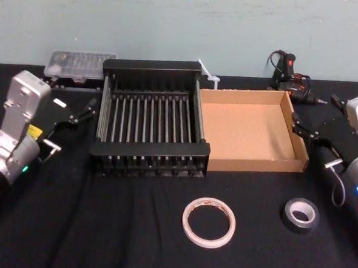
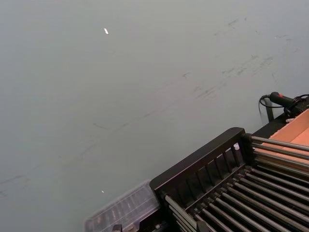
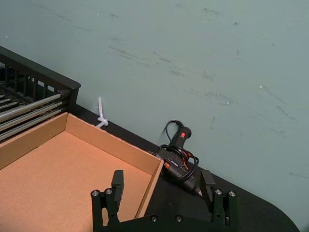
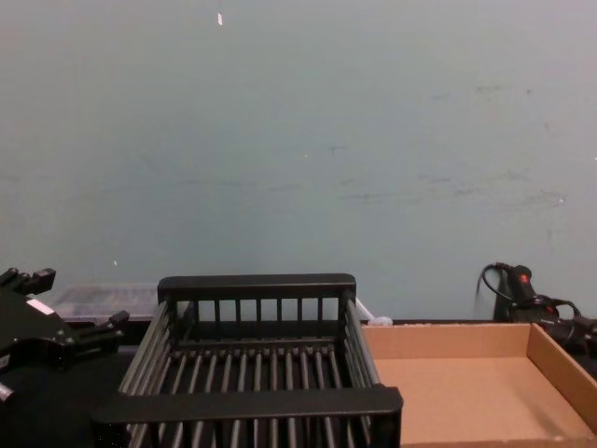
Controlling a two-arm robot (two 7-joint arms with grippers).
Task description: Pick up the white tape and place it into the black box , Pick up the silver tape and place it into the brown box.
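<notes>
Two tapes: white tape (image 1: 208, 222), silver tape (image 1: 300, 214); left gripper (image 1: 75, 124), right gripper (image 1: 305, 131) fingers spread, empty.

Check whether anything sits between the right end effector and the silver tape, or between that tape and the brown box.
Nothing visible. The right end effector hangs open at the right wall of the brown box; the silver tape lies on bare cloth nearer the robot. Only its low wall needs clearing.

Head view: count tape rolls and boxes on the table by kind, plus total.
Tape rolls: 2, the white tape and the silver tape.
Boxes: 3, the black box, the brown box and the clear plastic case.
Total: 5.
</notes>
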